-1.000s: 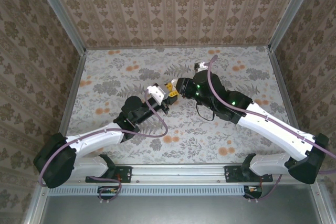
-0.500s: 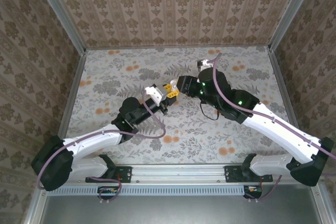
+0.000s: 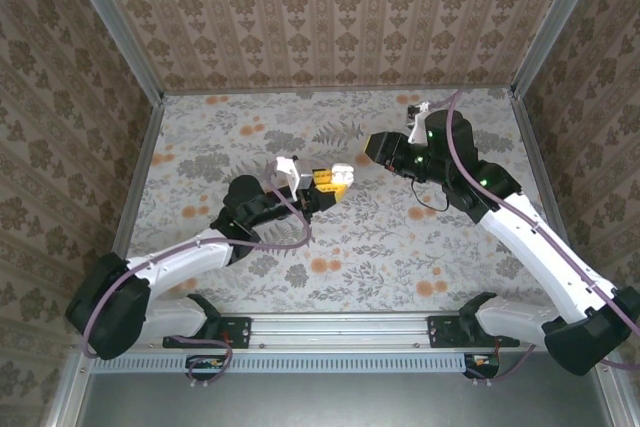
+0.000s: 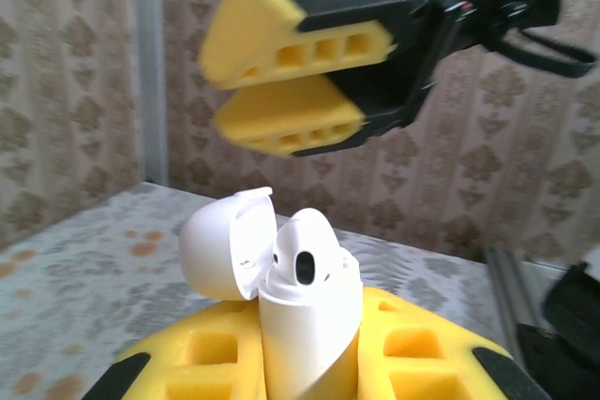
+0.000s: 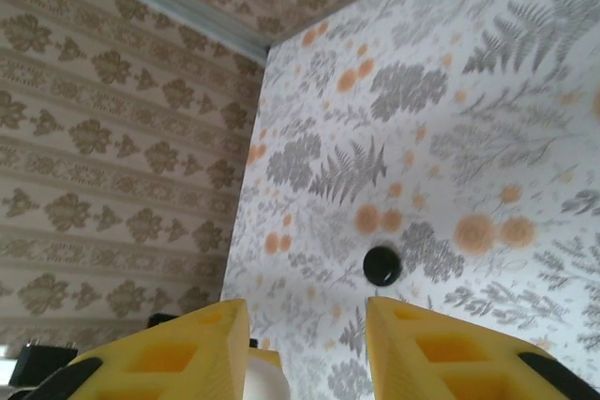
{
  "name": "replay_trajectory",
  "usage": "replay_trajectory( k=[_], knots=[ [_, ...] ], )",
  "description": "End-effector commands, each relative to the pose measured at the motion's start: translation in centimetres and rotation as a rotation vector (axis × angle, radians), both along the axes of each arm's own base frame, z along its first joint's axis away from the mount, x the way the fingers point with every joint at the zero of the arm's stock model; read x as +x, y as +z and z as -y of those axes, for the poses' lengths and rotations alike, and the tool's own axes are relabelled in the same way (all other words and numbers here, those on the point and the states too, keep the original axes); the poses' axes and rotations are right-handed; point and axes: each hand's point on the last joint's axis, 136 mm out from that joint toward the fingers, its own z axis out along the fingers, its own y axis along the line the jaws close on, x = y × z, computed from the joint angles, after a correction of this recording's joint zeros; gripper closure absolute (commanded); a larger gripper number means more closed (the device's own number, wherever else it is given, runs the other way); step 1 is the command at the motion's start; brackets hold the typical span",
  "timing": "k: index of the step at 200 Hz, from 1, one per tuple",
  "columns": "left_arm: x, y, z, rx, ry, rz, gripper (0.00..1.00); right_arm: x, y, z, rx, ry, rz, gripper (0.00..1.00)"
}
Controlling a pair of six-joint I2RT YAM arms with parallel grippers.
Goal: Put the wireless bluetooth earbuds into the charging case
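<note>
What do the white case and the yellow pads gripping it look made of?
Charging case: smooth, slightly glossy white plastic, judging by the soft highlights on it. Left end effector pads: matte yellow with rectangular pockets; plastic or rubber, unclear.

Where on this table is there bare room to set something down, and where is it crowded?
Bare: the far-left cloth between the back wall and the left arm, and the near-middle strip just beyond the rail. Crowded: the middle, where the left pincer holds the open charging case close to the right pincer.
</note>
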Motion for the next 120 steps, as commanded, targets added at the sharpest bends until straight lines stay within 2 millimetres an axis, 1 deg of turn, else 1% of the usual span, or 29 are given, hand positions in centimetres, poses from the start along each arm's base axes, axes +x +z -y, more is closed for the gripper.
replay_trajectory(
  k=[1,26,50,81,120],
  knots=[
    [-2.0,3.1,0.5,-0.077,-0.156,0.019,1.00,-0.9,0.6,-2.4,0.145,0.144,-0.045,0.66],
    [-1.8,3.4,1.1,-0.081,-0.184,0.001,1.00,-1.3,0.0,-4.0,0.190,0.232,-0.100,0.71],
    [-1.4,3.5,1.4,-0.082,-0.179,-0.008,1.00,-2.4,-0.4,-5.2,0.218,0.307,-0.127,0.75],
    [-0.5,3.2,1.6,-0.069,-0.145,-0.028,1.00,-4.0,0.2,-5.9,0.234,0.371,-0.102,0.79],
    [0.5,2.7,1.8,-0.062,-0.111,-0.060,1.00,-5.6,1.1,-6.1,0.230,0.424,-0.068,0.80]
  ],
)
